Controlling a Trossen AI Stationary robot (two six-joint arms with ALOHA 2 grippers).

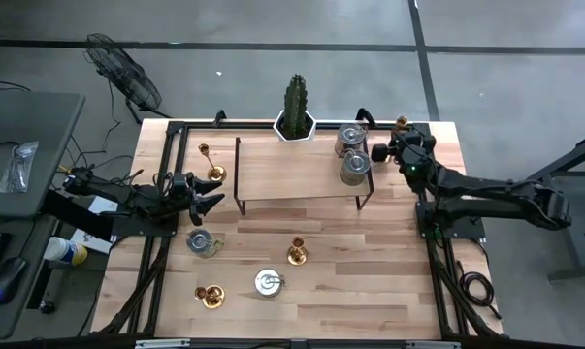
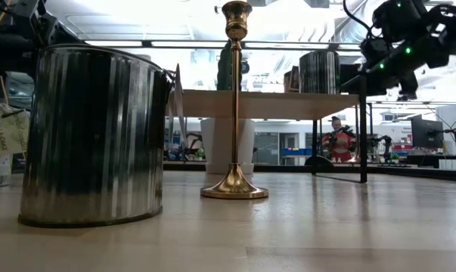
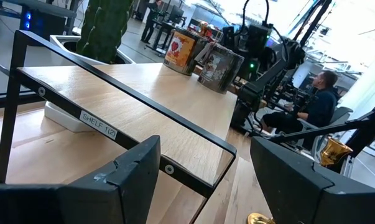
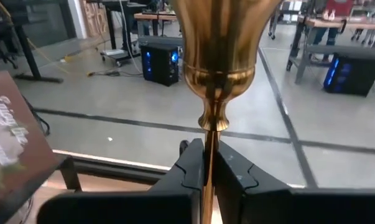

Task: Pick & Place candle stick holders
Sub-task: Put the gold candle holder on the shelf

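Observation:
Four gold candle stick holders show. One tall holder (image 1: 296,252) stands on its round base mid-table and also shows in the low view (image 2: 235,106). A short one (image 1: 211,296) stands near left, and one (image 1: 212,170) stands far left by the shelf. My right gripper (image 4: 210,180) is shut on the fourth holder (image 4: 218,43) at the table's far right corner (image 1: 402,123). My left gripper (image 1: 212,197) is open and empty, left of the shelf, fingers toward it (image 3: 203,180). My right gripper pinches the holder's thin stem (image 4: 210,158) between its two fingers, just below the cup. The fingers come about level from the near side, pointing toward the far edge, and lie across the stem. The holder stands upright in the hold; its base is hidden.
A black-framed wooden shelf (image 1: 297,174) stands mid-table with two tins (image 1: 354,155) on its right end. Two silver tins (image 1: 203,242) (image 1: 268,282) stand on the table. A cactus pot (image 1: 295,121) stands at the far edge. A person sits beyond the table (image 3: 318,99).

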